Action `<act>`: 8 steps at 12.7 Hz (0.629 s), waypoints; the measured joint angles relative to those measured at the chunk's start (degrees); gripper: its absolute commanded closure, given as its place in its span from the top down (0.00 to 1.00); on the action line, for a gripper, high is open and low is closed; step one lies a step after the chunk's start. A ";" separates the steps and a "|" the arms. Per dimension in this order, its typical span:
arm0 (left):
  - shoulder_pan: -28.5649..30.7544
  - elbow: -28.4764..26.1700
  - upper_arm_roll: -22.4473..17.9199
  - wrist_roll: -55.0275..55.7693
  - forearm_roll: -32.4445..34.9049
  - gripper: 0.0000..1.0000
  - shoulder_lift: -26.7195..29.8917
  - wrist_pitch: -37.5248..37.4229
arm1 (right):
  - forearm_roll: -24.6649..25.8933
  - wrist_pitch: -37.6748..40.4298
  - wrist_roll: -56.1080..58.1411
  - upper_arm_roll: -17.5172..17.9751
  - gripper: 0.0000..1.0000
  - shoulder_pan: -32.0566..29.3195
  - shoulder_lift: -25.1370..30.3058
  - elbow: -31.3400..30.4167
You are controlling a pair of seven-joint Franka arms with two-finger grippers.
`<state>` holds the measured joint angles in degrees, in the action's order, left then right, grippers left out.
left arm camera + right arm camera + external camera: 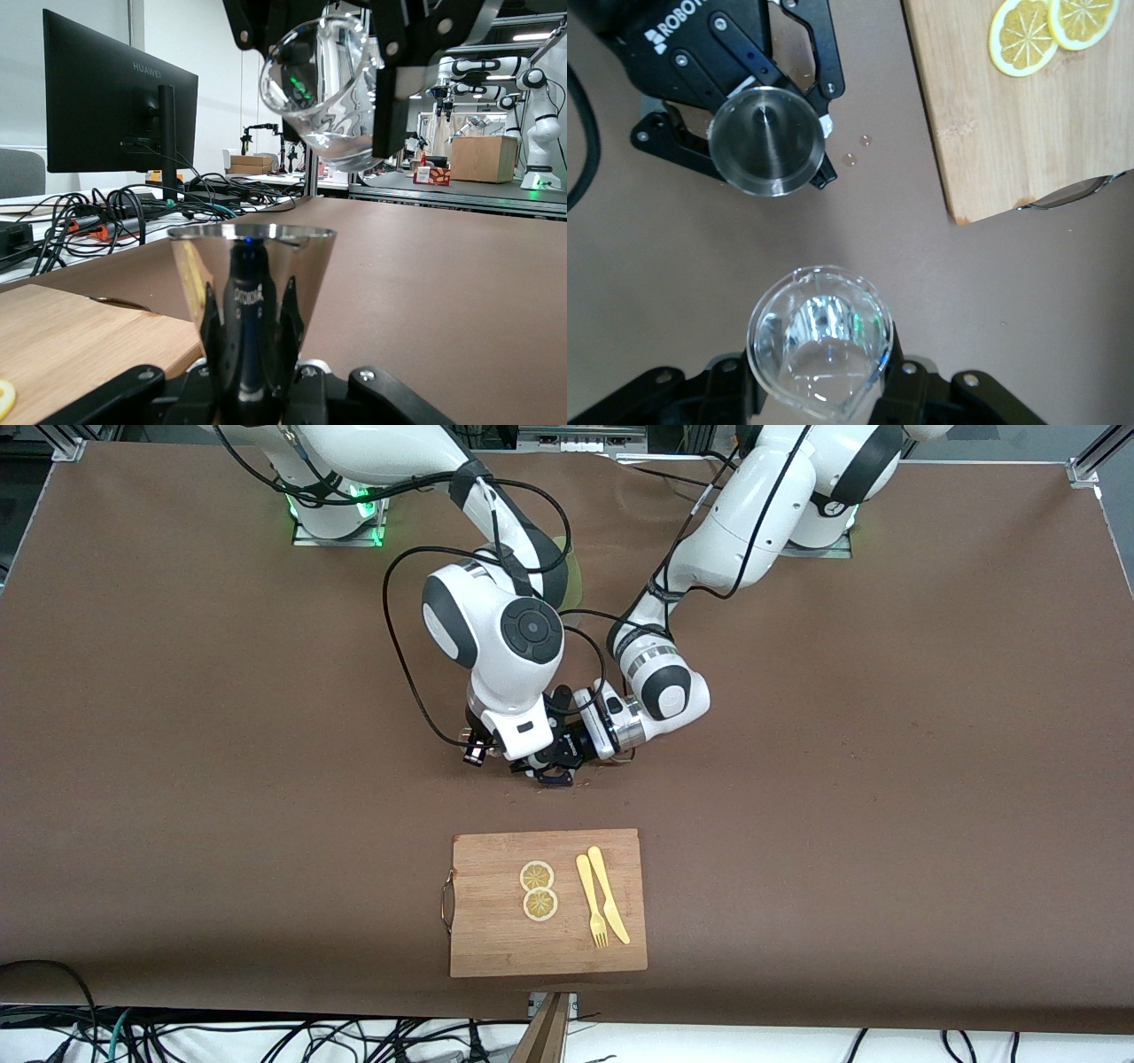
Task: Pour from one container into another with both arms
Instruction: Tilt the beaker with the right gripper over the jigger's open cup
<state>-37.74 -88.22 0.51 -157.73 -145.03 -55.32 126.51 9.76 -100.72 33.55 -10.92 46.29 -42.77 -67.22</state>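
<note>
While the left end effector [731,106] clamps the upright steel cup [767,140] low over the worktop [886,779], the right end effector [354,53] clamps a tilted glass beaker [326,88]. The beaker hangs above the cup, offset to one side; its spout must come over the cup's mouth.

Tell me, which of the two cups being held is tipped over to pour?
The clear glass beaker in the right gripper; it hangs tilted above the metal cup, which the left gripper holds upright by its base.

Robotics lab, monitor [120,97], more robot arms [536,124]
</note>
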 measured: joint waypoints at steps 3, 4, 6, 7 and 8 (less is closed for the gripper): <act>-0.13 0.39 -0.01 0.02 -0.50 0.00 0.00 0.11 | 2.03 0.09 0.00 -0.93 0.08 0.64 -1.75 1.33; -0.21 0.47 -0.05 0.03 -0.83 0.00 0.00 0.15 | 2.94 0.09 0.00 -0.99 0.08 1.07 -2.02 1.47; -1.04 0.54 -0.99 0.03 -1.54 0.00 0.00 0.44 | 3.90 0.26 0.00 -1.26 0.08 2.02 -2.11 1.60; -1.66 0.54 -1.78 0.08 -1.87 0.00 0.00 0.49 | 4.72 0.36 0.00 -1.32 0.08 2.46 -2.11 1.71; -2.19 0.56 -2.37 0.10 -2.08 0.00 0.00 0.52 | 5.87 0.53 0.00 -1.36 0.08 2.98 -2.11 1.76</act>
<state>-39.93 -87.67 -1.86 -157.62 -147.11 -55.32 127.04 15.63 -100.19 33.55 -12.28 49.26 -44.88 -65.46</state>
